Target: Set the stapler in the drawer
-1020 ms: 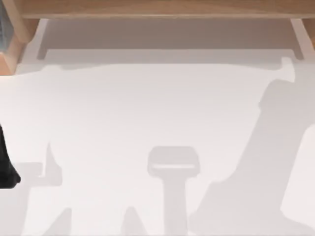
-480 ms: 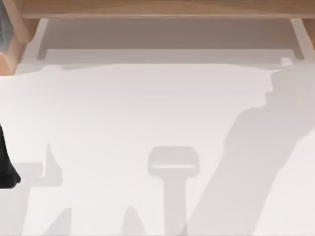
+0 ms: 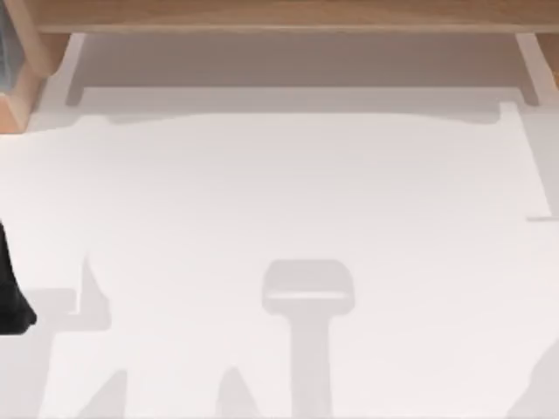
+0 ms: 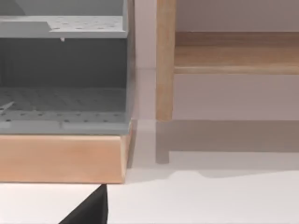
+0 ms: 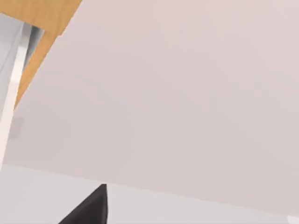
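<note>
The stapler is out of view. The drawer is on the right, its wood and white edge seen at the left of the right wrist view. A grey perforated rack on a light wooden base is seen close in the left wrist view; its corner sits at the table's far left in the top view. A black part of my left arm rests at the table's left edge, and a dark tip of my left gripper points toward the grey rack's wooden base. In the right wrist view, a dark tip of my right gripper hangs over bare white surface.
A wooden shelf board runs along the back of the white table, held up by a wooden post beside the grey rack. Soft grey shadows lie on the table's front.
The large arm shadow on the table's right side has slid away toward the front right corner, leaving only a sliver there. My left arm has not moved.
</note>
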Controlling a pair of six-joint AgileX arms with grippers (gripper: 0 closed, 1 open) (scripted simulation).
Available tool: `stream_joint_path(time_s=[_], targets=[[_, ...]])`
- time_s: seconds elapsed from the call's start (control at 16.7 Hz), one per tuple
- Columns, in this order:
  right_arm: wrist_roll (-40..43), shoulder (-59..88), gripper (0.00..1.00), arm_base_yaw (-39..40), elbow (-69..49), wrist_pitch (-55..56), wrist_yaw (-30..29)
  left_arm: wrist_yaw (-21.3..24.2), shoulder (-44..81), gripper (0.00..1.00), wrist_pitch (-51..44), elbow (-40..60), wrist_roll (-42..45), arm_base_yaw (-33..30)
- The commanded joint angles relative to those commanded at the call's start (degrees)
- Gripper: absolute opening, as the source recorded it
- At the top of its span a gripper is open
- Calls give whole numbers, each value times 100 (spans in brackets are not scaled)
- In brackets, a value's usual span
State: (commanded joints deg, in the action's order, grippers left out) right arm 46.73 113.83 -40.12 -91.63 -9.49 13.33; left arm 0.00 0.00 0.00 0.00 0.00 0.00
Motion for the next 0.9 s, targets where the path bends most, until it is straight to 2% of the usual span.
stream_joint_path(time_s=[0.48, 0.9], targets=[[1931, -373, 100, -1161, 3258, 4932, 1118, 0, 0, 100, 0, 0, 0, 0], [3462, -3, 100, -961, 5655, 8470, 2138, 0, 0, 100, 0, 0, 0, 0]])
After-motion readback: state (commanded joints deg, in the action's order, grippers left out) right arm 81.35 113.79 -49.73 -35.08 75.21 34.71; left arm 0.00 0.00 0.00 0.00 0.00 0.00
